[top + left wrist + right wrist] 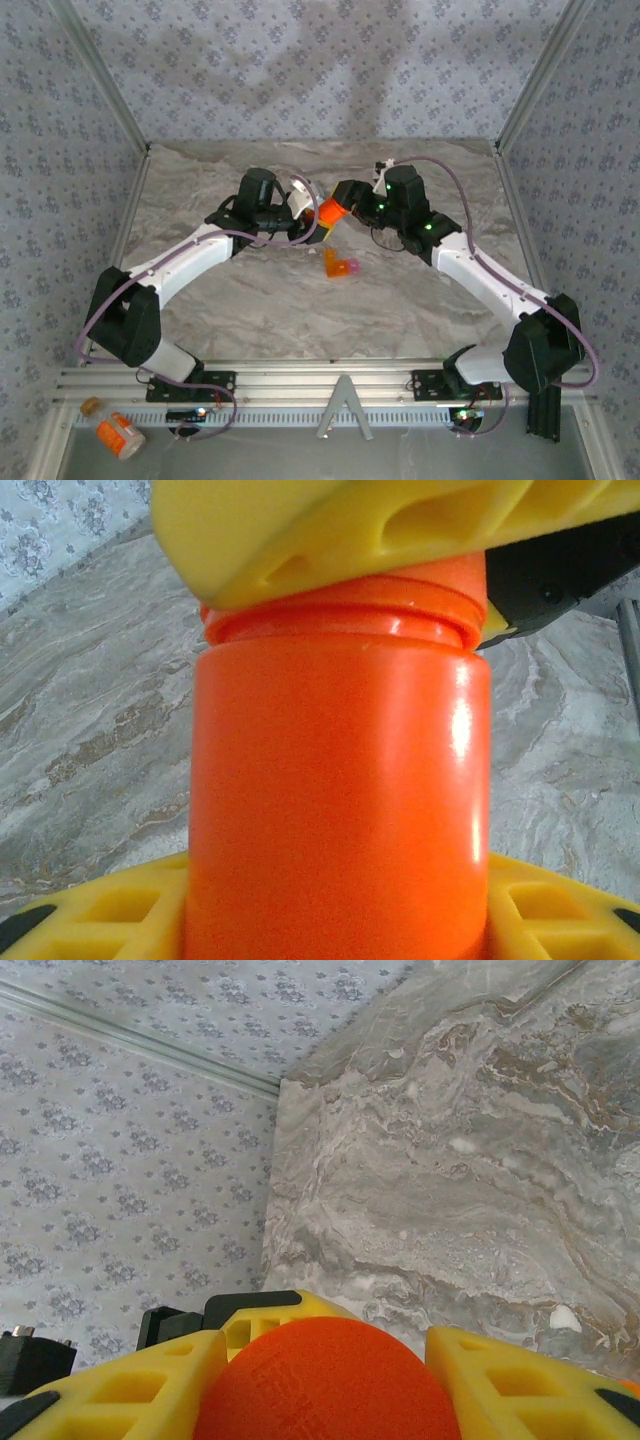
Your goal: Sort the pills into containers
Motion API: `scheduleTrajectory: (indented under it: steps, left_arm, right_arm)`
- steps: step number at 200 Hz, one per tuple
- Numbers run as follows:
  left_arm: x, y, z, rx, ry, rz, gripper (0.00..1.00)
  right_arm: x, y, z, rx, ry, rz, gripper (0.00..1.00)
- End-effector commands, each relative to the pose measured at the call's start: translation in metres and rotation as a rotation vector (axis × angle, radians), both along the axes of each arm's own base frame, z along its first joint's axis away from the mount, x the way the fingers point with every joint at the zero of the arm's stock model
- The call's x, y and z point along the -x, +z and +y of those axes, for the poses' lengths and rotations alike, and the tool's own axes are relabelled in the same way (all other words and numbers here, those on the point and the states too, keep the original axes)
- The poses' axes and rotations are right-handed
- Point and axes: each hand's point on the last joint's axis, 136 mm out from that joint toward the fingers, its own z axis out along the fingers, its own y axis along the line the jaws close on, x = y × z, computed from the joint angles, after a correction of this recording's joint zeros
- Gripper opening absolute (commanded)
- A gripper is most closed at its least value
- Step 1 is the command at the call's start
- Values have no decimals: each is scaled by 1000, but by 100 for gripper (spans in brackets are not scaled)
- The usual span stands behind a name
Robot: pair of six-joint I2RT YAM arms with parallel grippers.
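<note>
My left gripper (312, 218) is shut on the body of the orange pill bottle (327, 213), held above the middle of the table. In the left wrist view the bottle (335, 780) stands between my yellow fingers (90, 925). My right gripper (343, 200) comes from the right, and its yellow fingers (120, 1390) sit against both sides of the orange cap (325, 1385). One of those fingers lies across the cap (420, 585) in the left wrist view. The tiny orange box with a pink end (340, 266) lies on the table just below the bottle. A small white pill-like piece (565, 1317) lies on the marble.
A clear bottle with an orange label (120, 435) lies off the table at the bottom left, beside the rail. Patterned walls (60, 150) close in the left, back and right sides of the marble table (300, 310).
</note>
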Motion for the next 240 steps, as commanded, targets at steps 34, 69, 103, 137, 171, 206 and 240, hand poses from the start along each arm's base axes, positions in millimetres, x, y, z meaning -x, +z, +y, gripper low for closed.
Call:
scheduleTrajectory:
  steps: [34,69,103,137,171,206,240]
  left_arm:
    - [2,29,-6,55,-43,-68,0]
    - [8,34,-5,66,-57,-67,0]
    - [14,35,-5,80,-76,-50,0]
    - [16,35,-4,86,-80,-46,0]
    - [12,36,-3,83,-60,-62,0]
    - [5,36,-1,81,-20,-84,0]
    - [2,38,0,93,4,-98,0]
  right_arm:
    - [0,12,-3,53,82,-111,42]
    - [9,33,11,20,389,-421,44]
    - [26,32,18,29,566,-497,45]
    - [28,33,18,31,575,-506,43]
    - [23,36,15,12,513,-468,44]
    - [8,30,7,-23,368,-339,44]
    - [1,26,-1,-117,228,-301,43]
